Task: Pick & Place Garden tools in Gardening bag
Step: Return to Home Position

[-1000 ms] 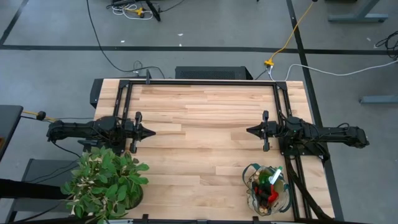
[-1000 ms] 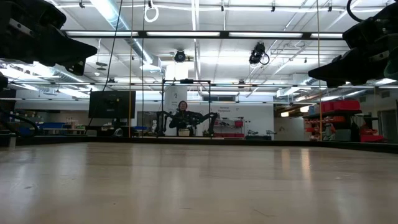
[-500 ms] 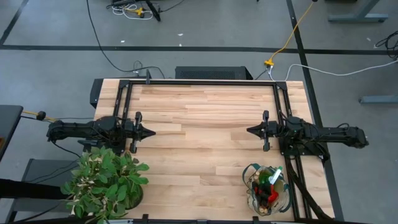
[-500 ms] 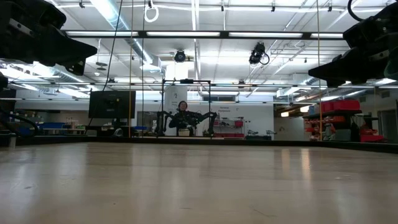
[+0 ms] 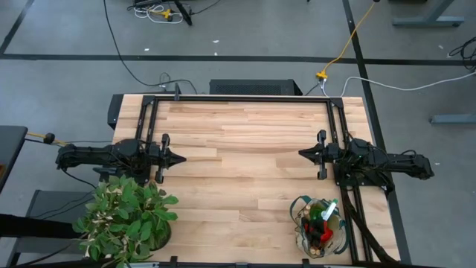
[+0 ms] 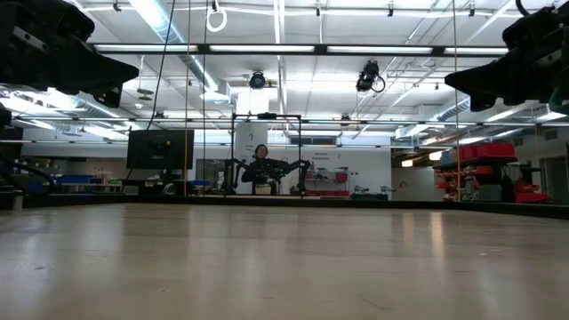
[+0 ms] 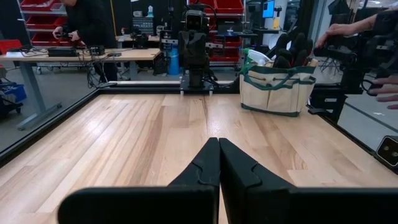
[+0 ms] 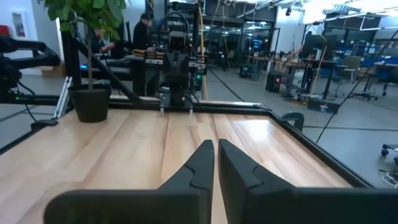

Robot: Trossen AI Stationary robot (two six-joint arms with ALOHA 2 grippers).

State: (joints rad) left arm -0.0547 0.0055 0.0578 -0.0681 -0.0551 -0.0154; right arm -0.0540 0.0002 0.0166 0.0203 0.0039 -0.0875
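Evidently the gardening bag point(image 5: 321, 225) stands at the lower right of the table point(image 5: 238, 126) in the high view, with garden tools point(image 5: 326, 212) poking out. It looks soft and loaded, so I'd grip it near the top edge. My left claw point(image 5: 181, 157) and right claw point(image 5: 301, 155) hover pressed together, holding nothing.

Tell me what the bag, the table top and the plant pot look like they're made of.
The bag looks like beige woven fabric, matte, with dark green trim and stitched pocket seams. The table top looks like pale wood planks, with visible grain and plank joints and a light sheen. The pot is dark, smooth and matte, probably plastic, though ceramic cannot be ruled out.
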